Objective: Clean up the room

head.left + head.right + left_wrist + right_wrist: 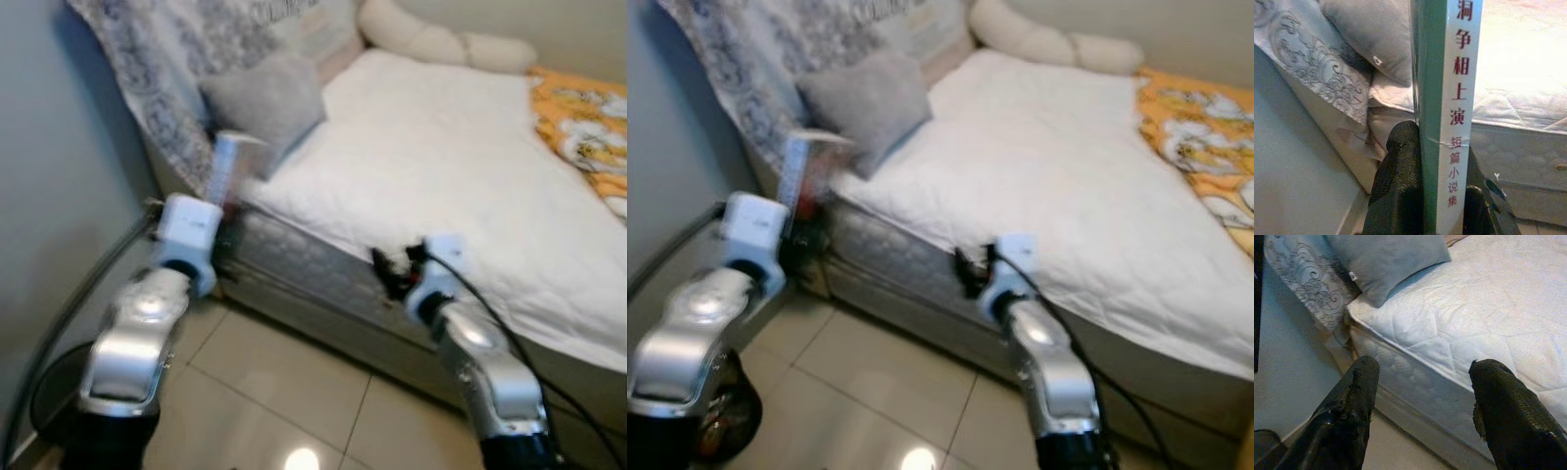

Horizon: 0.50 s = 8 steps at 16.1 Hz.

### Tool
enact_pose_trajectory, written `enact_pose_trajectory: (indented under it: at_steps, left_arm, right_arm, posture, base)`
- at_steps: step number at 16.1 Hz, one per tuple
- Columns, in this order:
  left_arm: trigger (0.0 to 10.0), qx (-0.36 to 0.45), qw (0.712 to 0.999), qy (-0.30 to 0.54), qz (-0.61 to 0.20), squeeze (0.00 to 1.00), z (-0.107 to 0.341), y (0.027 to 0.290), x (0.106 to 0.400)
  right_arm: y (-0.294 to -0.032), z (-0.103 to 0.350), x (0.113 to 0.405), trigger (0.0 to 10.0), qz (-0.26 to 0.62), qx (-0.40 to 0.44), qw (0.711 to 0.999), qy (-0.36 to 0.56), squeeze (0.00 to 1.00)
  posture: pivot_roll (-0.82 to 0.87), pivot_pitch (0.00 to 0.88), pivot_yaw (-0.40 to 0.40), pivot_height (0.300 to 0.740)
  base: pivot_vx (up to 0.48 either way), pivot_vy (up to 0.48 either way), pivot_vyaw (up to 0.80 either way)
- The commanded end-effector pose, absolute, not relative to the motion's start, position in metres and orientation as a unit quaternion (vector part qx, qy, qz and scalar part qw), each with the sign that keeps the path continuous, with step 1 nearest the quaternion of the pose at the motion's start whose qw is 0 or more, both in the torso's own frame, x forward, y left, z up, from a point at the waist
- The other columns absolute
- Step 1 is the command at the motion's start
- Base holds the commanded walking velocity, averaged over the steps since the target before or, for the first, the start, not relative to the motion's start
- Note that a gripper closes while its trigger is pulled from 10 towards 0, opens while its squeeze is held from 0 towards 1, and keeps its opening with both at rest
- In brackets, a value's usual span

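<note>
A thin book with a green cover is standing upright, its white spine showing red characters.

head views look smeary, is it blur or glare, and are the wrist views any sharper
Left and right eye views: motion blur throughout, the book in the left pincer smeared, plus a glare spot on the floor tiles. Left wrist view: sharp, spine print readable, mattress washed out bright. Right wrist view: clear, the open right pincer dark against the pale bed.
</note>
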<state>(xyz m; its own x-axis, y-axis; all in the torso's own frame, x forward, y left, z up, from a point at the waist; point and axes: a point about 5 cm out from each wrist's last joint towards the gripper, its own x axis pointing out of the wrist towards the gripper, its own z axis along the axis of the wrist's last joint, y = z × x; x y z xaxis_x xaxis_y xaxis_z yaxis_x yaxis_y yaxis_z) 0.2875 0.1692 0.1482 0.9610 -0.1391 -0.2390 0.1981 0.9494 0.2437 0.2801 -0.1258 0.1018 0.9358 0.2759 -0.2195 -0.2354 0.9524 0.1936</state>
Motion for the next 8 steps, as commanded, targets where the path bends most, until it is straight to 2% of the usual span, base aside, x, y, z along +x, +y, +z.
enact_pose_trajectory:
  at_steps: [1, 8]
  left_arm:
    - [10.0, 0.141, 0.984, 0.083, -0.068, 0.00, 0.1623, 0.1771, 0.2906]
    - [10.0, 0.143, 0.984, 0.084, -0.067, 0.00, 0.1621, 0.1779, 0.2907]
  right_arm:
    - [-0.1183, 0.1052, 0.2813, 10.0, 0.143, 0.083, 0.980, 0.114, 0.00]
    - [-0.1176, 0.1046, 0.2813, 10.0, 0.144, 0.081, 0.980, 0.114, 0.00]
  posture:
    - [-0.02, 0.000, -0.043, 0.740]
    - [-0.02, 0.000, -0.044, 0.740]
  base:
    - [0.322, 0.000, 0.00]
    - [0.324, 0.000, 0.00]
